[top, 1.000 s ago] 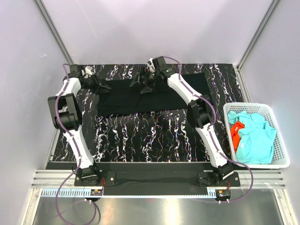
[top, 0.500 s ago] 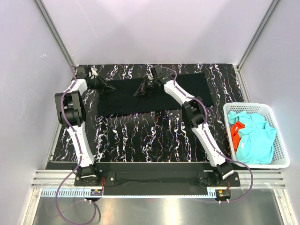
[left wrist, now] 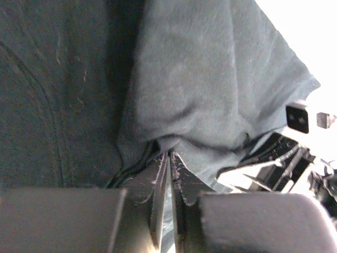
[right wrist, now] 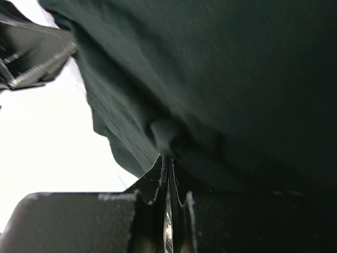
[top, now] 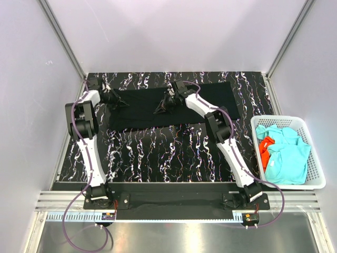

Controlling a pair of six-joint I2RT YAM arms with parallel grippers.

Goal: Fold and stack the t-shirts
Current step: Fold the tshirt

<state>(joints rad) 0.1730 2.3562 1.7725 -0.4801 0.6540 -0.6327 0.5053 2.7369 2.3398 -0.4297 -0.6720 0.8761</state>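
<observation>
Both arms had descended: left gripper [left wrist: 169, 154] and right gripper [right wrist: 167, 158] each pinched a black t-shirt [top: 137, 113] fold at their fingertips.

The top camera sits high above and behind the near edge of the table [top: 158, 153], looking steeply down over all of it from afar. Each wrist camera looks along its own fingers, past the left gripper [left wrist: 168, 158] or the right gripper [right wrist: 168, 161], from very close. All three views share the black t-shirt [top: 139, 108] by the table's far edge.
</observation>
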